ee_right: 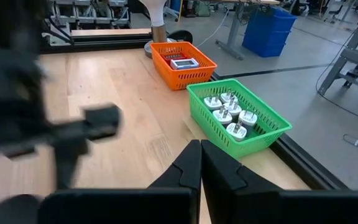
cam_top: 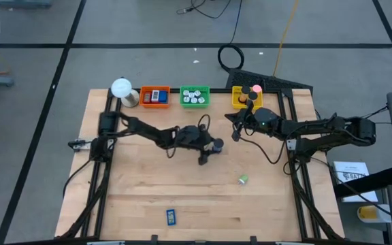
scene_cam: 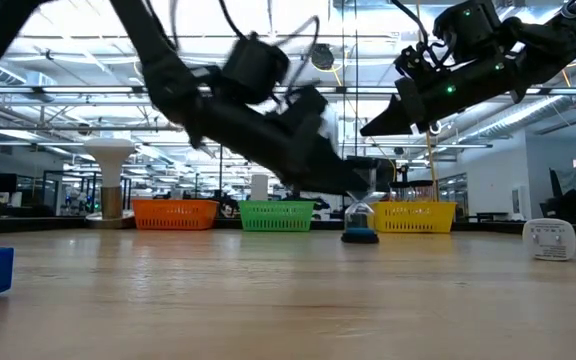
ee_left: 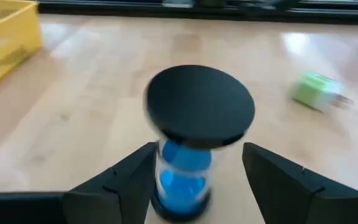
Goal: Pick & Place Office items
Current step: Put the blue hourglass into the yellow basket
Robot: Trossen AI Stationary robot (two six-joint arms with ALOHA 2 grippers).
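Observation:
A small hourglass [ee_left: 188,162] with a black round cap and blue sand stands upright on the wooden table [cam_top: 148,190], near its middle. My left gripper [ee_left: 199,152] is open, with one finger on each side of the hourglass. In the low view the hourglass [scene_cam: 360,226] stands under the left arm. My right gripper [ee_right: 201,165] is shut and empty, held above the table near the yellow tray [cam_top: 240,102]. A green-and-white piece [cam_top: 243,180] and a blue flat piece [cam_top: 171,216] lie loose on the table. My left gripper comes at the hourglass nearly level, slanting slightly down, its fingers astride the glass body [ee_left: 166,171] below the cap. One finger [ee_left: 135,180] sits right against the glass, and I cannot tell whether it touches. The other stands clear. The hourglass rests on its base.
Orange tray [cam_top: 155,96], green tray [cam_top: 194,96] holding white pieces, and the yellow tray line the far edge. A white ball lamp [cam_top: 121,88] stands at the far left. The near half of the table holds only the two loose pieces.

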